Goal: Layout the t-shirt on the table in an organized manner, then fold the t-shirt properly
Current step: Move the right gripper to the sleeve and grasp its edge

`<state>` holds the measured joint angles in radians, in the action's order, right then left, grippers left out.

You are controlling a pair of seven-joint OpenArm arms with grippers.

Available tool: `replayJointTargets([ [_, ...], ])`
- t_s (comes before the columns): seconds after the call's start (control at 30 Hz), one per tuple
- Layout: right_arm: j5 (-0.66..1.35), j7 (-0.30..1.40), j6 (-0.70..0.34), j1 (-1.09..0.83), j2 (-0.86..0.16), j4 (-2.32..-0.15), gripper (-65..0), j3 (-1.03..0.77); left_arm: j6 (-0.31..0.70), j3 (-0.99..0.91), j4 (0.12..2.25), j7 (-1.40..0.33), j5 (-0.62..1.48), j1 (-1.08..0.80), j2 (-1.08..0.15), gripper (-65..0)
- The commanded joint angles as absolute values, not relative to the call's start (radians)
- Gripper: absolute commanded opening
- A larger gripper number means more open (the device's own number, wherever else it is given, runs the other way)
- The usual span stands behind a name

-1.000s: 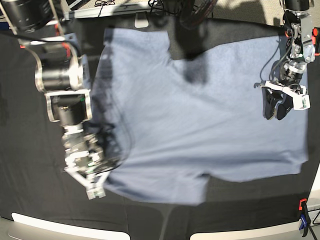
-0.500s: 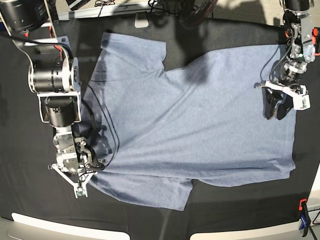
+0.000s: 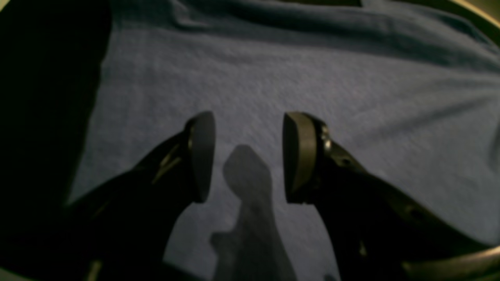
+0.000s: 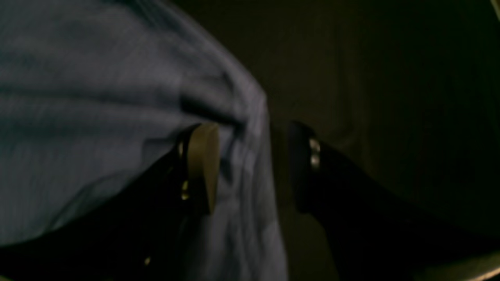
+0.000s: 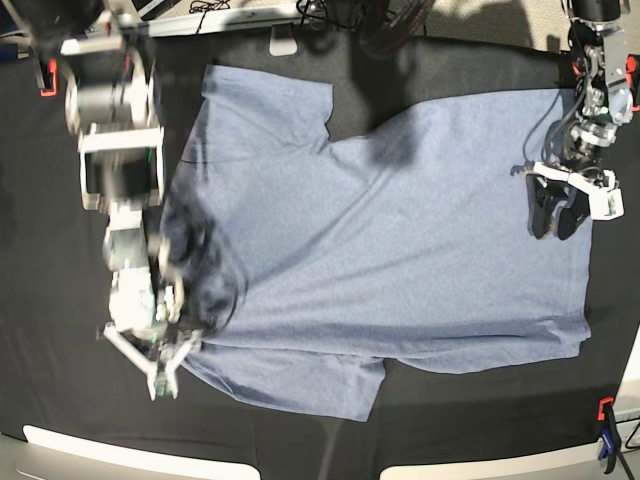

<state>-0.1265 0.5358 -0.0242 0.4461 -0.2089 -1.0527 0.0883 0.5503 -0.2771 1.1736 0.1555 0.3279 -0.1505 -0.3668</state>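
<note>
The light blue-grey t-shirt (image 5: 400, 250) lies spread flat on the black-clothed table (image 5: 60, 400), sleeves toward the left and hem toward the right, with no lettering showing. My right gripper (image 5: 165, 365) is at the shirt's lower left, by the near sleeve. In the right wrist view this gripper (image 4: 254, 168) is open, and the edge of the shirt (image 4: 97, 97) hangs loose between its fingers. My left gripper (image 5: 553, 222) hovers over the hem at the right. The left wrist view shows it (image 3: 248, 156) open just above the cloth (image 3: 273, 78), gripping nothing.
An orange and blue clamp (image 5: 606, 420) grips the table's front right edge, and a red one (image 5: 45, 78) sits at the back left. Cables and stands run along the far edge. White panels line the near edge.
My right gripper has opened and let go of the shirt's corner, and its arm has shifted left and up. The shirt has settled flat. The left arm has barely moved.
</note>
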Motion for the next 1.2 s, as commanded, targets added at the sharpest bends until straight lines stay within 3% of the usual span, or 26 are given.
replayJointTargets([
  [0.0, -0.127, 0.518, -0.019, 0.446, -0.216, -1.124, -37.7, 0.084, 0.575, -0.283, 1.201, 0.184, 0.342, -0.154, -0.383, -38.7],
  [0.17, -0.112, 0.556, -0.019, 0.247, -0.213, -1.385, -37.7, 0.054, 0.581, -0.34, 1.256, 0.196, 0.342, -0.229, -0.382, -38.7],
  [0.43, 0.127, 0.69, -0.019, 0.017, -0.213, -1.634, -40.1, -0.11, 0.582, -0.491, 1.303, 0.195, 0.342, -0.366, -0.383, -38.7],
  [0.53, 0.196, 0.76, -0.032, -0.02, -0.213, -1.649, -40.0, -0.179, 0.582, -0.496, 1.303, 0.194, 0.342, -0.409, -0.383, -38.7],
  [0.77, 0.327, 0.853, -0.229, -0.042, -0.208, -1.647, -40.0, -0.269, 0.58, -0.496, 1.303, 0.192, 0.343, -0.478, -0.382, -38.7],
  [0.93, 0.363, 0.946, -0.23, -0.042, -0.178, -1.619, -40.0, -0.268, 0.581, -0.496, 1.303, 0.191, 0.342, -0.479, -0.382, -38.7],
  [1.17, 0.363, 0.944, -0.234, -0.042, -0.099, -1.576, -40.0, -0.268, 0.581, -0.496, 1.303, 0.168, 0.342, -0.485, -0.382, -38.7],
])
